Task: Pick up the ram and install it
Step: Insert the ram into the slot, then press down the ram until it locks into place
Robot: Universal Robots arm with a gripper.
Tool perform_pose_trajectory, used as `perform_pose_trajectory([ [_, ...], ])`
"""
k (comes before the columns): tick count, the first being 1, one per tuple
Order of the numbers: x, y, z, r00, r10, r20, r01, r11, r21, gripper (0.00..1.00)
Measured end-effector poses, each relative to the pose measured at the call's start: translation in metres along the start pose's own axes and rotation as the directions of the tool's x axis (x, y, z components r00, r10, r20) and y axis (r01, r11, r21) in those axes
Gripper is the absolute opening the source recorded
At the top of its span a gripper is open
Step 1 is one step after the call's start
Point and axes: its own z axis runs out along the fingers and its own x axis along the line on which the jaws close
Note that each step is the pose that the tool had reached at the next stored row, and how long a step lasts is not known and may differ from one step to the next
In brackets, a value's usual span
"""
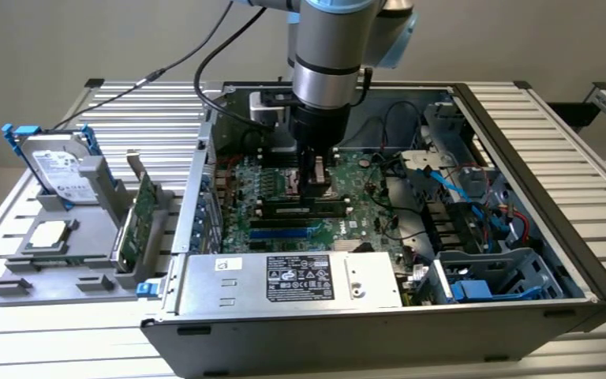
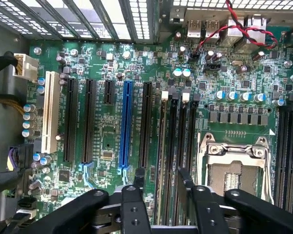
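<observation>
Ram, the long thin green circuit-board stick [image 2: 167,146]: install step, end effector over the memory slots.
The black two-finger end effector [image 2: 161,176] hangs low inside the open grey computer case [image 1: 555,237], right over the green motherboard [image 2: 107,141], beside the silver processor socket [image 2: 234,161]. Its fingers [image 2: 139,179] stand apart and clamp nothing, so it is released. The ram looks to sit edge-on in one of the black memory slots [image 2: 178,146] between the fingers, but I can't tell whether it is fully seated. My read is seating or just let go, near the end of the task. Any further push calls for the fingers square on the slot line, straight down, clear of the white latch [image 2: 164,95]. The grey parts holder [image 1: 72,260] on the slatted counter [image 1: 29,332] carries a silver hard drive [image 1: 59,170].
</observation>
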Motion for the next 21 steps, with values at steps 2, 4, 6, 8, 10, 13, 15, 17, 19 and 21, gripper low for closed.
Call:
perform_pose_trajectory([
  [2, 0.0, 0.0, -0.0001, 1.0, 0.0, -0.0003, 0.0, 1.0, -0.0001, 0.31],
  [4, 0.0, 0.0, -0.0001, 1.0, 0.0, -0.0003, 0.0, 1.0, -0.0001, 0.19],
  [6, 0.0, 0.0, -0.0001, 1.0, 0.0, -0.0003, 0.0, 1.0, -0.0001, 0.13],
  [8, 0.0001, 0.0, -0.0001, 1.0, 0.0, -0.0003, 0.0, 1.0, -0.0002, 0.11],
  [10, 0.0, 0.0, -0.0001, 1.0, 0.0, -0.0003, 0.0, 1.0, -0.0001, 0.11],
  [13, 0.0, 0.0, -0.0001, 1.0, 0.0, -0.0003, 0.0, 1.0, -0.0002, 0.11],
  [15, 0.0, 0.0, -0.0001, 1.0, 0.0, -0.0003, 0.0, 1.0, -0.0001, 0.11],
  [17, 0.0, 0.0, -0.0001, 1.0, 0.0, -0.0003, 0.0, 1.0, -0.0001, 0.11],
  [19, 0.0, 0.0, -0.0001, 1.0, 0.0, -0.0003, 0.0, 1.0, -0.0001, 0.11],
  [21, 0.0001, -0.0001, -0.0001, 1.0, 0.0, -0.0005, 0.0, 1.0, -0.0003, 0.11],
])
